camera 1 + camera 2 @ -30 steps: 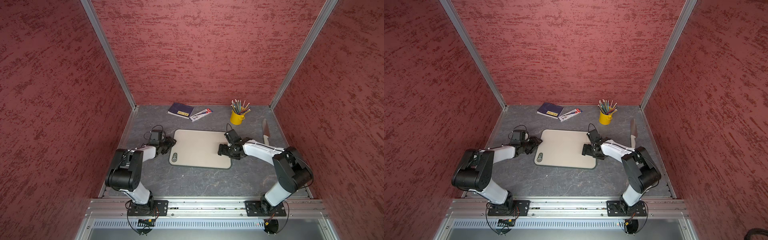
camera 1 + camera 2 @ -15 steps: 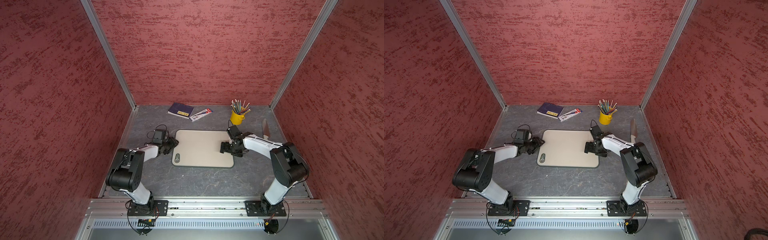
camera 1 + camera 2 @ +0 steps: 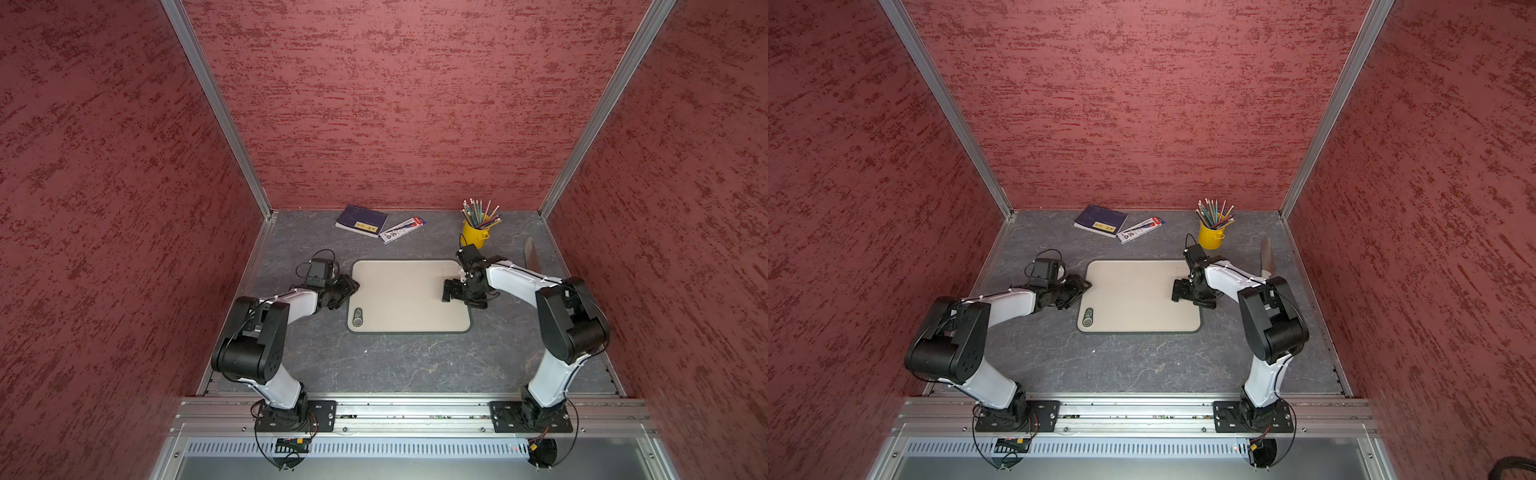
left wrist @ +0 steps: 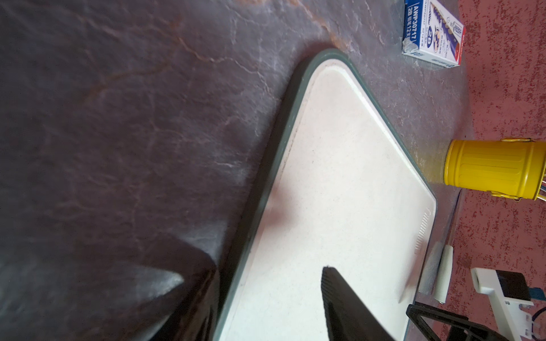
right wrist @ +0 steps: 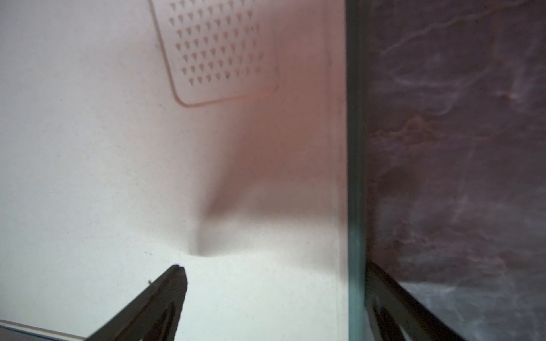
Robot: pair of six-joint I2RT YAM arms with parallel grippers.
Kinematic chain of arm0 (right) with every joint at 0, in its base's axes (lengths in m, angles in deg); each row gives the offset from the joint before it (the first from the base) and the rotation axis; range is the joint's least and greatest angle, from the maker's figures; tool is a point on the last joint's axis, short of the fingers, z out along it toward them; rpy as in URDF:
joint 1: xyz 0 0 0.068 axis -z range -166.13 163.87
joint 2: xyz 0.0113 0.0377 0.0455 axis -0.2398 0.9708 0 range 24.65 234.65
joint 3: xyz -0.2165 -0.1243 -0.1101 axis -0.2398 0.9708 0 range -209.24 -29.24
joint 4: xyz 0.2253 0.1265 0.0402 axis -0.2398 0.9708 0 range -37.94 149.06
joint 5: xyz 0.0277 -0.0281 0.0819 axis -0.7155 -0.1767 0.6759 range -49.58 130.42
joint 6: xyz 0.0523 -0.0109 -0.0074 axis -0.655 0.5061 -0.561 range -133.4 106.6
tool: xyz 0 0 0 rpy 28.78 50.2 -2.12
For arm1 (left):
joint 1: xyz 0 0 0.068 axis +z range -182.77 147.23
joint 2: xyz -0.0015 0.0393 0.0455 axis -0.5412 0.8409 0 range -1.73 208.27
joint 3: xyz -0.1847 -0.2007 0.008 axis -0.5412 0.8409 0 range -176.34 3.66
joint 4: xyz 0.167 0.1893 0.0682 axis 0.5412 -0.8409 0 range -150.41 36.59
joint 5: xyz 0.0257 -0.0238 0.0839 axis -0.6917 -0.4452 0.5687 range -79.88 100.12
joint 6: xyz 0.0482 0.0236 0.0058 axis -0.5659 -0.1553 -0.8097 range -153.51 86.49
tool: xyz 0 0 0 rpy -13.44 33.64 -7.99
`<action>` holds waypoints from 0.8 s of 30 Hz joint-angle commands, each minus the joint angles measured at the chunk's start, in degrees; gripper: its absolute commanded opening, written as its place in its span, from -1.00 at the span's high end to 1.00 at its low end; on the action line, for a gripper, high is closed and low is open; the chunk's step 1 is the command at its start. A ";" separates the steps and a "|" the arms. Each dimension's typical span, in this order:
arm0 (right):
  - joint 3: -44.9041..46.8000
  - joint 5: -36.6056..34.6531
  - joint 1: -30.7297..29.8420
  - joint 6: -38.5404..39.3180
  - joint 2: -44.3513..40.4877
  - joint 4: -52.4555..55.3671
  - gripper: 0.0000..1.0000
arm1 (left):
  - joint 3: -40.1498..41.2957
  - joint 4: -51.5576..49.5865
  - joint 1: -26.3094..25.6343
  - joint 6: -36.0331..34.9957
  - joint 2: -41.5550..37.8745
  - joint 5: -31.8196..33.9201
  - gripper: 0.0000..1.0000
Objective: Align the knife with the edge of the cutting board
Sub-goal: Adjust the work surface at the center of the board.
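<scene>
The beige cutting board point(image 3: 407, 299) point(image 3: 1133, 299) lies flat mid-table, its green badge at the near left corner. My left gripper point(image 3: 351, 286) point(image 4: 270, 267) is open and straddles the board's left edge, one finger on the table and one over the board point(image 4: 339, 177). At the opposite side my right gripper point(image 3: 461, 297) point(image 5: 273, 265) is open astride the right edge of the board point(image 5: 118, 147). The knife point(image 3: 531, 259) point(image 3: 1265, 259) lies on the table by the right wall, blade pointing to the back. The right arm hides its handle in both top views.
A yellow cup of pencils point(image 3: 476, 237) stands just behind the board's far right corner. A dark-blue booklet point(image 3: 360, 220) and a pencil box point(image 3: 402, 228) lie at the back. Red walls close in on three sides.
The cutting board has slid to the right, toward the knife, with both grippers still at its edges. Both arms shifted right with it.
</scene>
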 commanded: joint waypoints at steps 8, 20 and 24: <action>0.26 6.42 -0.99 0.00 -0.47 -6.21 -0.94 | 3.47 -13.86 -3.31 1.29 3.51 -8.26 -0.24; -1.41 3.19 -0.64 -0.17 -1.13 -4.53 -0.97 | 2.55 -16.36 -1.91 0.10 3.00 -7.52 -0.52; -1.98 1.12 -0.21 -0.08 -1.35 -3.66 -0.97 | 1.33 -18.17 -0.80 -1.06 2.81 -6.78 -0.61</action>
